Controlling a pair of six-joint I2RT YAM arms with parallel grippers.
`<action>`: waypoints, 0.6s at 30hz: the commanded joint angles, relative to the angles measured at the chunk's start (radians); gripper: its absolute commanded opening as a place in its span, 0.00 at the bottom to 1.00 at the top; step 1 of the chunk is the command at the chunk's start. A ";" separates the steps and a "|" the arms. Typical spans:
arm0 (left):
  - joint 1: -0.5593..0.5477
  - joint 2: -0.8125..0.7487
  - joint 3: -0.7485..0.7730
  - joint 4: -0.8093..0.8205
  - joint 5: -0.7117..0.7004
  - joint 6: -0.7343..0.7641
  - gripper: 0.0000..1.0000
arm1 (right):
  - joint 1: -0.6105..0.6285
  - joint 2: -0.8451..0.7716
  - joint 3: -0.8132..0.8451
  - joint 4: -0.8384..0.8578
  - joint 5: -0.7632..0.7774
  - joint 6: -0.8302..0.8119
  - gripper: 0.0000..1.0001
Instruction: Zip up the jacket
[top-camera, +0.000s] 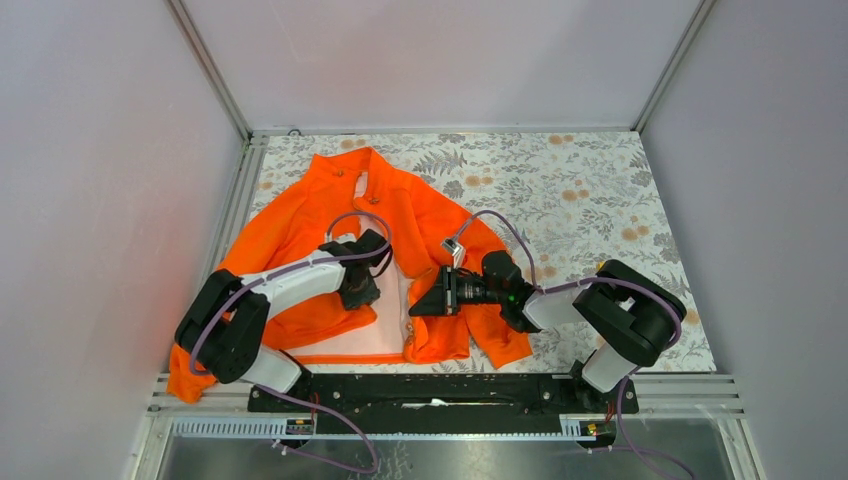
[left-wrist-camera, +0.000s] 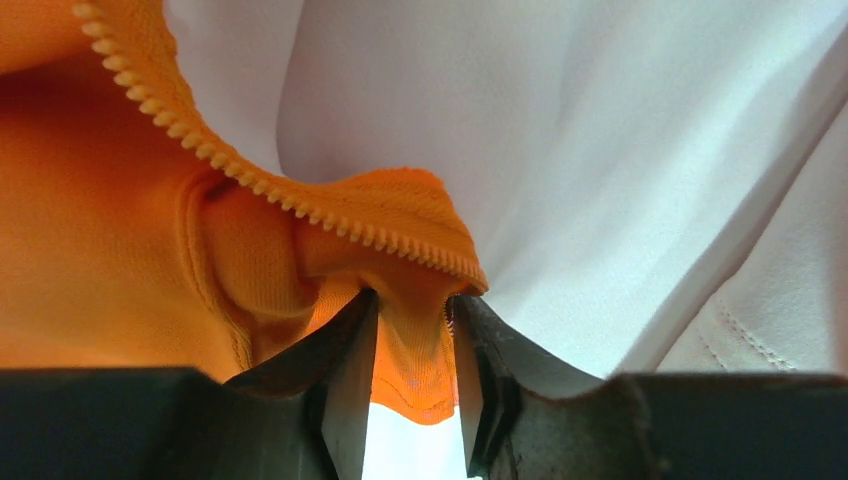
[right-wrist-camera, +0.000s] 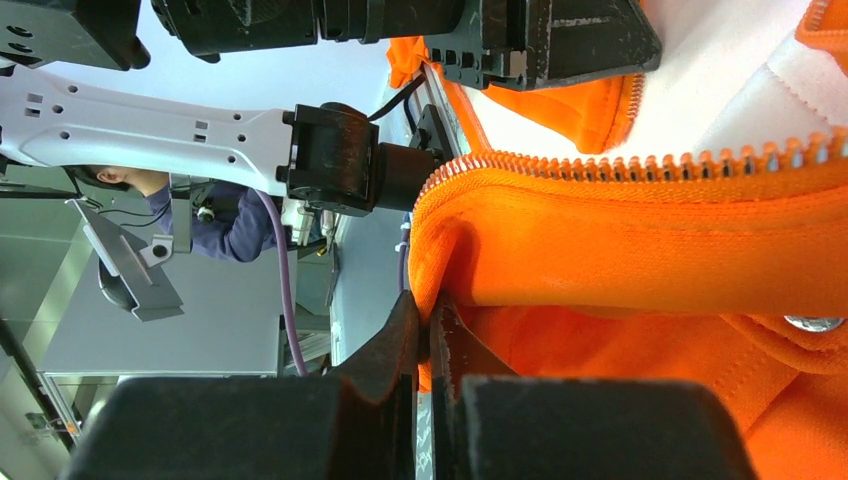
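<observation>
The orange jacket (top-camera: 300, 225) lies open on the table, with its pale lining (top-camera: 385, 325) showing between the two front panels. My left gripper (top-camera: 362, 290) is at the left panel's front edge. In the left wrist view a fold of orange fabric (left-wrist-camera: 412, 350) just below the zipper teeth (left-wrist-camera: 300, 205) fills the gap of the left gripper (left-wrist-camera: 412, 320), and both fingers touch it. My right gripper (top-camera: 418, 305) is at the right panel's edge. The right wrist view shows that gripper (right-wrist-camera: 425, 320) pinched tight on a thin orange edge, with zipper teeth (right-wrist-camera: 640, 165) above it.
A floral tablecloth (top-camera: 580, 190) covers the table, with grey walls on three sides. A metal rail (top-camera: 450, 385) runs along the near edge. The left arm (right-wrist-camera: 150, 130) crosses the right wrist view. A metal snap (right-wrist-camera: 812, 323) sits on the right panel.
</observation>
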 joint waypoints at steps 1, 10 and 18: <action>-0.002 -0.049 -0.004 -0.010 -0.054 -0.003 0.31 | 0.007 -0.028 -0.002 0.041 -0.025 -0.004 0.00; -0.002 -0.221 -0.039 0.037 0.002 0.044 0.29 | 0.008 -0.003 0.036 -0.011 -0.020 -0.039 0.00; 0.000 -0.345 -0.074 0.076 0.018 0.092 0.20 | 0.019 0.042 0.062 0.008 -0.022 -0.018 0.00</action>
